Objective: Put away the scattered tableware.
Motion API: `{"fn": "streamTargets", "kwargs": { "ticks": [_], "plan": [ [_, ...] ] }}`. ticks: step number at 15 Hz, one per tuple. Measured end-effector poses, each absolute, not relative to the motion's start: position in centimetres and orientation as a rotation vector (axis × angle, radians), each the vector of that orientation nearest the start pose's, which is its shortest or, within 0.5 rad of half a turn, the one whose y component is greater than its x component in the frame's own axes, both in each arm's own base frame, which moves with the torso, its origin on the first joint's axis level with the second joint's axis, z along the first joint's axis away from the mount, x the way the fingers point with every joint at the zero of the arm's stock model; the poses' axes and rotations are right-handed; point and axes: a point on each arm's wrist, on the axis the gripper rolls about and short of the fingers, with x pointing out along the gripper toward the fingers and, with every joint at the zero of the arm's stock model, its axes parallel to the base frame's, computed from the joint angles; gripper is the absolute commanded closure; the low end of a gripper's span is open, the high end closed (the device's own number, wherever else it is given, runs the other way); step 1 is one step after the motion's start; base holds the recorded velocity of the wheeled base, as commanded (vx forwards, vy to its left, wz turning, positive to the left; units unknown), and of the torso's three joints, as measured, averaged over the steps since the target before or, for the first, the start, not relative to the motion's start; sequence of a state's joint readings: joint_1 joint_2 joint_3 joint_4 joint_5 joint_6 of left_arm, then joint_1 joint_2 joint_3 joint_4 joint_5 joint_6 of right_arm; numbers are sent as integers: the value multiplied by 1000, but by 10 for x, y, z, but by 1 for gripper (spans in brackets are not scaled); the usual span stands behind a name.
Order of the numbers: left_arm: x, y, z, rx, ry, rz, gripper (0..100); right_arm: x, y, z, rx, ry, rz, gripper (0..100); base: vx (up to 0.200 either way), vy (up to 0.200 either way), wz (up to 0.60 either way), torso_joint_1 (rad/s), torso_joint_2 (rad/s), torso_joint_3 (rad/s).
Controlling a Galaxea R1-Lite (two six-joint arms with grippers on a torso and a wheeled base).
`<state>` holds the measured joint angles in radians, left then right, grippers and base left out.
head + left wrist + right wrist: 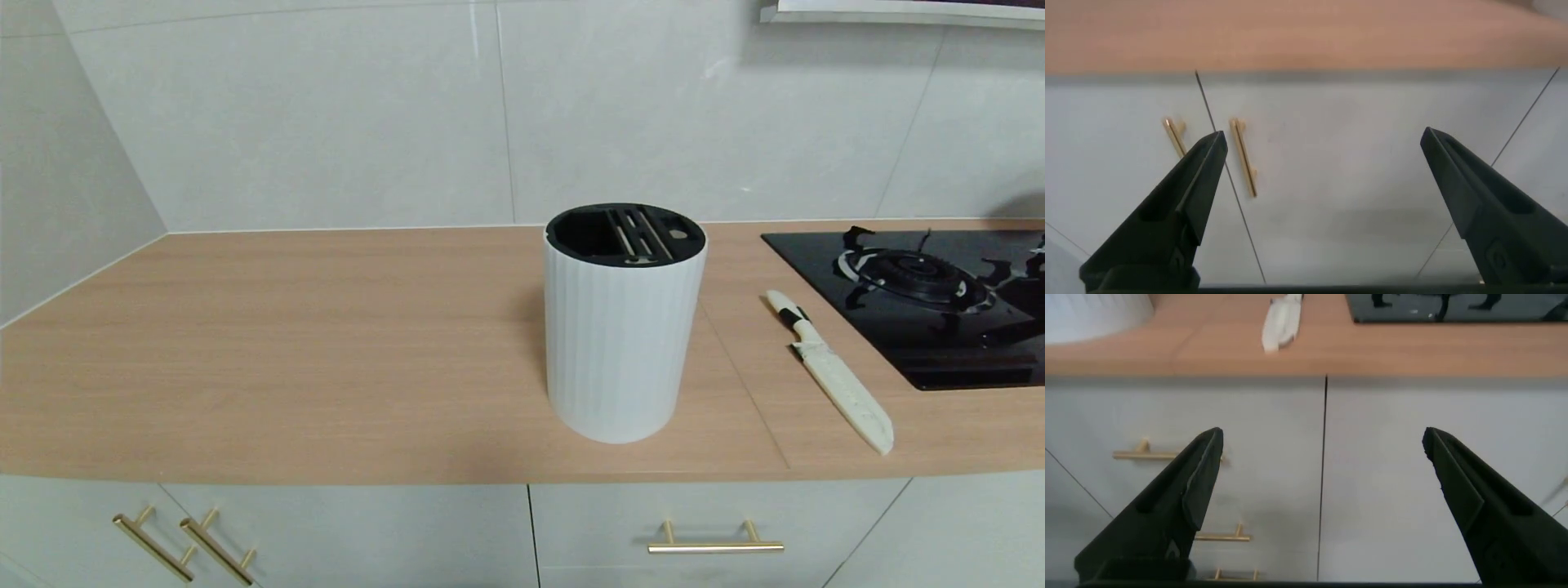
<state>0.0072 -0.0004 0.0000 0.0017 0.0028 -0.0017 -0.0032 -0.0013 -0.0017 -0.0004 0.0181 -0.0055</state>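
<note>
Left end effector (1323,135): fingers spread wide apart with nothing between them. It sits lower than the holder (622,343) and off to its left, facing the doors (1355,180) under the tabletop (286,351).
Right end effector (1323,433): fingers spread wide apart, gripping nothing. It sits lower than the holder and off to its right, facing the door fronts.
Handles (714,545): gold bars on the doors. One level bar is below the holder and a little to its right. Two slanted ones are well off to its lower left.
Holder: white ribbed cylinder, standing upright on the tabletop near the front edge. Its black top has narrow slots beside a wider opening.
Knife (829,371): lies flat on the tabletop to the right of the holder, apart from it. The blade is pale and speckled, and the grip is white with a black band. The grip end points away from the front edge, level with the holder's upper half. The blade tip lies near the front edge, level with the holder's base.
Stove (922,302): black glass hob with a burner, set in the tabletop well to the right of the holder, beyond the knife.
Wall (326,114): pale tiles rising behind the holder.
</note>
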Motion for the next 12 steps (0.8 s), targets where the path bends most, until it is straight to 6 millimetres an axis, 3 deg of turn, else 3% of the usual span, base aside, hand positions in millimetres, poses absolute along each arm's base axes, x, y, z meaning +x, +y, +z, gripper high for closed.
{"fn": "streamTargets", "kwargs": {
  "ticks": [12],
  "plan": [
    [-23,0,75,-2,1,10,0,-23,0,76,-6,-3,15,0,0,0,0,247,-544,-303]
  ]
}}
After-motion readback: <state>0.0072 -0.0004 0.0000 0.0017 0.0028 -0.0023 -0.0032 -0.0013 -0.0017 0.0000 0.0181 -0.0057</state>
